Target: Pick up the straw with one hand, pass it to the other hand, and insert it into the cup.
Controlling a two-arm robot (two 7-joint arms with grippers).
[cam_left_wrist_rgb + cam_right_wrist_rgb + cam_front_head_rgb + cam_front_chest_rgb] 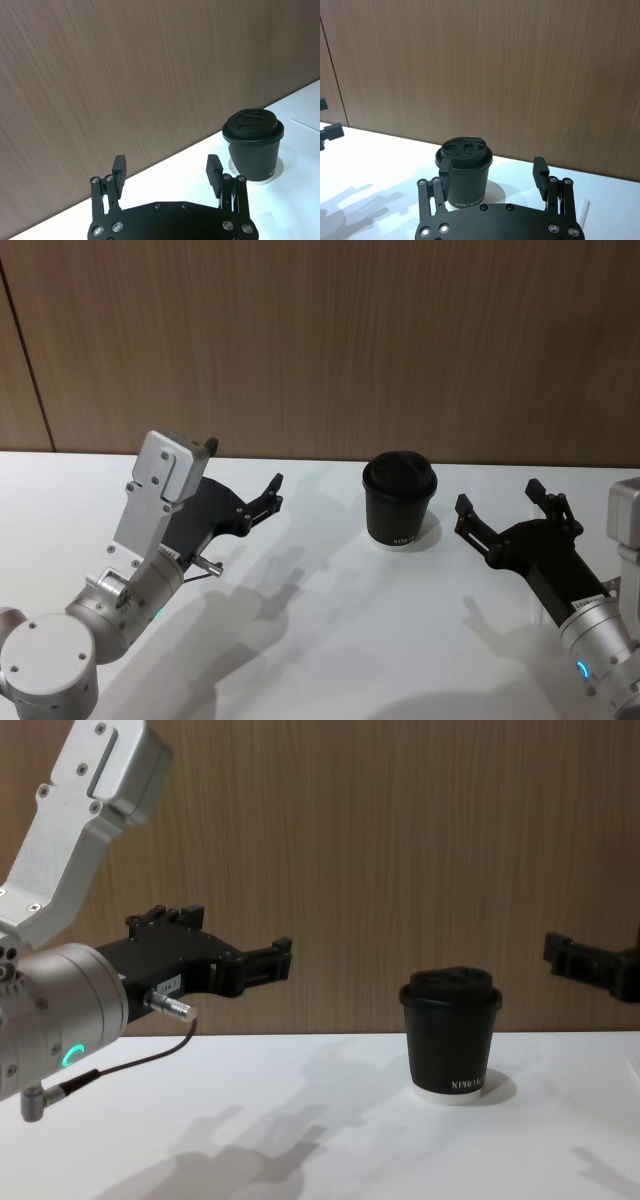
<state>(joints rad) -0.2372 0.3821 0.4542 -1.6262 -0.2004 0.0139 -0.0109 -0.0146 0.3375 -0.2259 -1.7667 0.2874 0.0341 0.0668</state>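
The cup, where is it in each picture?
Head view: cup right of middle, on the table.
Left wrist view: cup beyond the left gripper, outside one finger.
Right wrist view: cup beyond the right gripper, partly behind one finger.
Chest view: cup right of middle.
Shared landmark: the wooden wall behind it.

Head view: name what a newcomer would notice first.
The black lidded cup stands on the white table, near the wooden wall. The left gripper hangs open to its left and the right gripper open to its right, both empty and raised off the table.
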